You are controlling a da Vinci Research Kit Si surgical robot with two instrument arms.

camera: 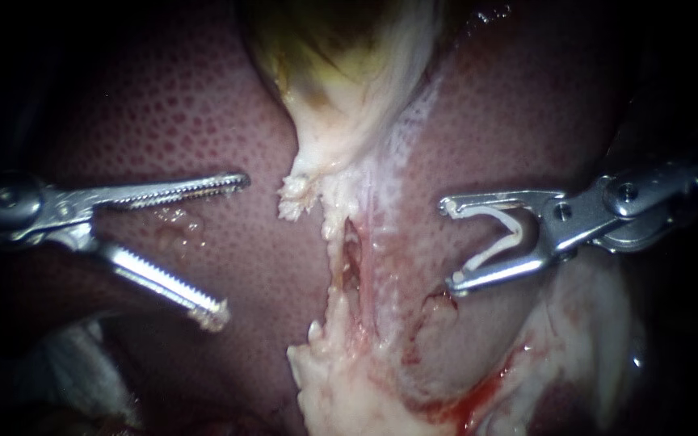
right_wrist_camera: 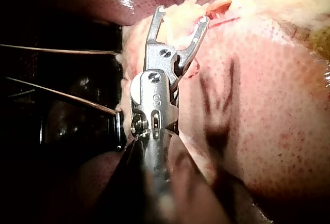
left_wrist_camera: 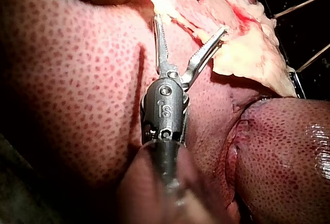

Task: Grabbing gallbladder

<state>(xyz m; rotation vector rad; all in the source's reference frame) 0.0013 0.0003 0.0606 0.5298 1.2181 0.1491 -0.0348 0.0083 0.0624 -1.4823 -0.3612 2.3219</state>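
The gallbladder (camera: 341, 73) hangs at the top centre, yellow-green above and narrowing to a pale ragged end (camera: 296, 194). My left instrument (camera: 230, 246) comes in from the left with its serrated jaws wide open and nothing between them. It stands left of that ragged end and does not touch it. In the left wrist view my left instrument (left_wrist_camera: 191, 25) is also open, just short of pale tissue (left_wrist_camera: 242, 53). My right instrument (camera: 448, 244) lies over the liver on the right, its jaws spread and holding a white clip (camera: 502, 238). In its own wrist view my right instrument (right_wrist_camera: 182, 15) points at pale tissue.
Dark red speckled liver (camera: 163, 121) fills both sides. A pale torn strip (camera: 365, 242) runs down the middle to a fatty clump (camera: 349, 396), with blood (camera: 470, 396) beside it. Thin wires (right_wrist_camera: 51, 49) cross the dark space beside the right instrument.
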